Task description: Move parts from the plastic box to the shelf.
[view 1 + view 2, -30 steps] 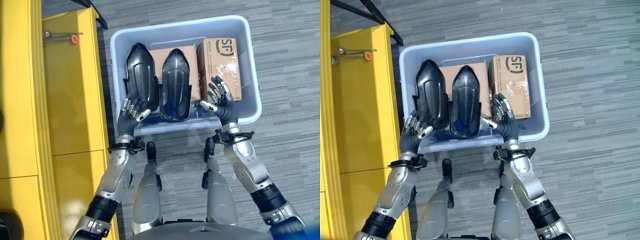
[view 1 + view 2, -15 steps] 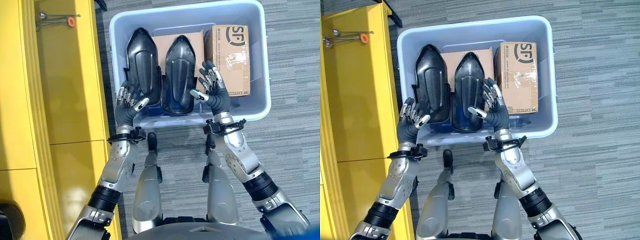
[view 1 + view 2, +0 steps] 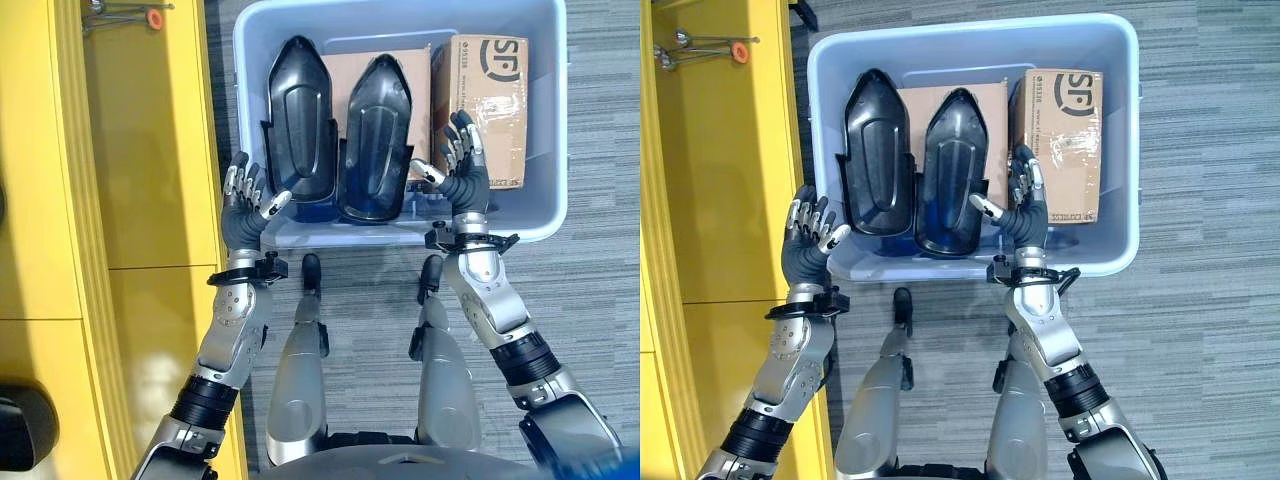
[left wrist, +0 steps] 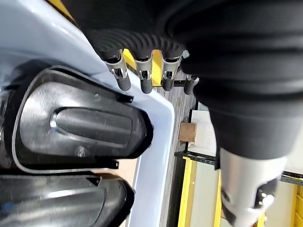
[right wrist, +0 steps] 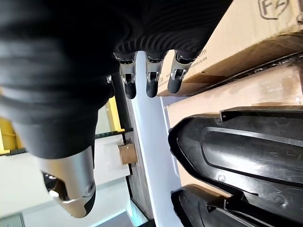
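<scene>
Two black moulded plastic shells lie side by side in the plastic box (image 3: pixel 545 150), pointed ends away from the robot: left shell (image 3: pixel 301 120) by the box's left wall, right shell (image 3: pixel 376 130) just beside it, edges close or touching. Both rest on a flat cardboard box (image 3: pixel 345 70) that shows between and beyond their tips. A second, taped cardboard carton (image 3: pixel 490 100) sits along the box's right wall, just beside the right shell. The plastic box is pale blue-grey and stands on grey striped carpet (image 3: pixel 590 300), directly in front of the robot. Left hand (image 3: pixel 243 205) is raised at the box's near-left corner, outside the left wall, palm facing the left shell, fingers spread and straight, holding nothing; no contact with the shell visible. Right hand (image 3: pixel 462 175) is over the near edge inside the box, between the right shell and the carton, fingers likewise straight and apart, thumb (image 3: pixel 428 173) pointing toward the right shell; can't tell if it touches the carton. Yellow shelf (image 3: pixel 150 150) runs along the robot's left, just beside the box, with a small metal tool with an orange cap (image 3: pixel 130 12) lying at its far end.
</scene>
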Controlling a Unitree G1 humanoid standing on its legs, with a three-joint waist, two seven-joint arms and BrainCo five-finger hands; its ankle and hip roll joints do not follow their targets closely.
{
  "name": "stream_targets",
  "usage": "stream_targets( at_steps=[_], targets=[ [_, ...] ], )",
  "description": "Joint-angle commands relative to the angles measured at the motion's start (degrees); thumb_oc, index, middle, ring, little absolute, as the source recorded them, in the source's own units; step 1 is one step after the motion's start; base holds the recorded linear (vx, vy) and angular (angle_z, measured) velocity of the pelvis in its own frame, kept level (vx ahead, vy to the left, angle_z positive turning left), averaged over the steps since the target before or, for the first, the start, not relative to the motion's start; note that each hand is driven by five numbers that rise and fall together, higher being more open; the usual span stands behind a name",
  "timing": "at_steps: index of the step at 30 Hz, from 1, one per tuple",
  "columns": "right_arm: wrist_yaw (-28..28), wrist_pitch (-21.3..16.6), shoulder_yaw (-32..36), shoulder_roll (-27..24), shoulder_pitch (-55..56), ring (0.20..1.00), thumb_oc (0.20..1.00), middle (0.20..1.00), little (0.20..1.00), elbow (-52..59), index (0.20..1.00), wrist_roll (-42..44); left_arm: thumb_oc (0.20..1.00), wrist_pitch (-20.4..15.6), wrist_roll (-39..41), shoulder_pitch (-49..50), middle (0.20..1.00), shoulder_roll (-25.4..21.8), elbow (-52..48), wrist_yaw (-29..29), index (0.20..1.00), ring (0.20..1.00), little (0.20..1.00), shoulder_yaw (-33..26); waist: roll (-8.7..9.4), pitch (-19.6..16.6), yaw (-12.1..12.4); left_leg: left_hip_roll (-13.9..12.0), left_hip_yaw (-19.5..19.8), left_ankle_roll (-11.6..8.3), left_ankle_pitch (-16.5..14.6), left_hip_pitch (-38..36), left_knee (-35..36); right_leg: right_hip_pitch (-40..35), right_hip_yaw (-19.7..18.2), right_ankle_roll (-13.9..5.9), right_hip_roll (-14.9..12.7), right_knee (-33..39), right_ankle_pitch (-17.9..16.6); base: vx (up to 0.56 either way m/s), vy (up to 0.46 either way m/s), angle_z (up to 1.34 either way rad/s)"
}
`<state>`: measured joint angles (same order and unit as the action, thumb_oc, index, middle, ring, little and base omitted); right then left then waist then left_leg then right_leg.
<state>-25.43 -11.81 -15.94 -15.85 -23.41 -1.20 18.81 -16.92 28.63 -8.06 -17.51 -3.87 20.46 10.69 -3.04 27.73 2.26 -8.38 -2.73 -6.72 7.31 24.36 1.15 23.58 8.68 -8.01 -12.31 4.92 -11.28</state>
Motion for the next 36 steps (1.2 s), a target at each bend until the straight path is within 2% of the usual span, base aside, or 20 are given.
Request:
stream_targets(
  at_steps=[1,9,23,36],
  targets=[
    [-2.31,-3.98,1.72,1.25,-0.80,1.000,1.000,1.000,1.000,2.76,1.000,-5.12,1.000,-4.08,-1.02,1.24,1.000,-3.97,-5.97,0.93,1.000,1.000,1.000,-2.05,2.03,-2.00,-0.43,-1.81,0.40,-0.17,-0.83,3.21,-3.76,1.54,-1.57,-2.57,-5.62,-7.27,3.58,0.00,0.000,0.00],
    [-4.75,-2.80,2.44,1.17,-3.68,1.000,1.000,1.000,1.000,-2.75,1.000,-7.36,1.000,-4.49,-0.67,0.34,1.000,-3.80,-6.07,0.94,1.000,1.000,1.000,-1.53,1.96,-1.69,-0.11,-1.56,0.99,-0.03,-0.91,4.20,-4.08,2.22,-1.44,-2.46,-5.65,-7.41,3.62,0.00,0.000,0.00],
    [-4.78,-0.85,1.39,0.63,-7.54,1.000,1.000,1.000,1.000,-12.00,1.000,-9.22,1.000,-4.75,-0.25,-1.24,1.000,-4.11,-5.40,0.37,1.000,1.000,1.000,-0.30,1.97,-0.26,1.23,-0.98,2.09,0.29,-0.83,5.79,-4.35,2.90,-0.66,-2.46,-5.77,-8.11,3.96,0.00,0.001,0.05],
    [-7.92,0.70,2.83,-0.05,-12.81,1.000,1.000,1.000,1.000,-23.63,1.000,-8.71,1.000,-5.23,0.51,-1.75,1.000,-4.42,-5.31,0.12,1.000,1.000,1.000,0.56,1.17,0.70,2.24,-0.83,2.40,0.43,-0.93,7.13,-4.76,4.30,-0.63,-2.25,-5.88,-9.07,4.39,0.00,0.000,0.00]
  ],
)
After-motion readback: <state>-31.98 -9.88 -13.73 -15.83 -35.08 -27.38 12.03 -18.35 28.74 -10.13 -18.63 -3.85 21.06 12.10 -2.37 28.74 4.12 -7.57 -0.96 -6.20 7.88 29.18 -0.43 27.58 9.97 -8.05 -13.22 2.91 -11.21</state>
